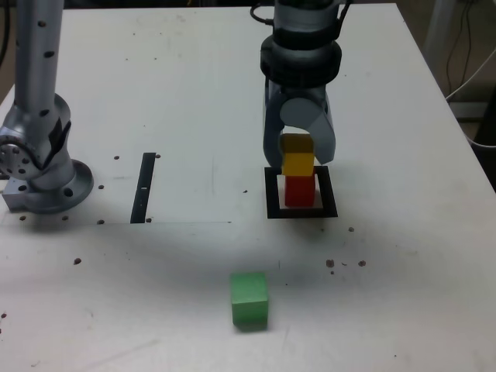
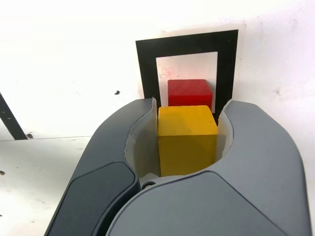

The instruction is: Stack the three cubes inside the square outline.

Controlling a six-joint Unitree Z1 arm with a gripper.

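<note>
The pincer (image 1: 297, 149) hangs over the square outline (image 1: 273, 209) with its jaws clenched on the yellow cube (image 1: 297, 164). In the wrist view the yellow cube (image 2: 187, 139) sits squeezed between the two grey fingers (image 2: 118, 147), each pale inner pad pressed flat against one of its sides.

Below it the red cube (image 1: 300, 191) stands inside the square outline, on the cream centre. In the exterior view the yellow cube appears directly above the red one, with its lower edge meeting the red cube's top; whether it rests its weight there or is only carried at that height cannot be told. From the wrist view the red cube (image 2: 189, 92) shows beyond the yellow one, within the black frame (image 2: 147, 69), and does not touch the frame's inner edge on the sides that can be seen.

The green cube (image 1: 249, 300) lies alone on the white desk (image 1: 194, 77), well apart from the outline, toward the near edge of the exterior view and to the outline's left in that view.

A thin black strip (image 1: 144, 188) lies flat on the desk at the exterior view's left of the outline, between it and the arm's grey base (image 1: 43, 167), which stands at the far left of that view.
</note>
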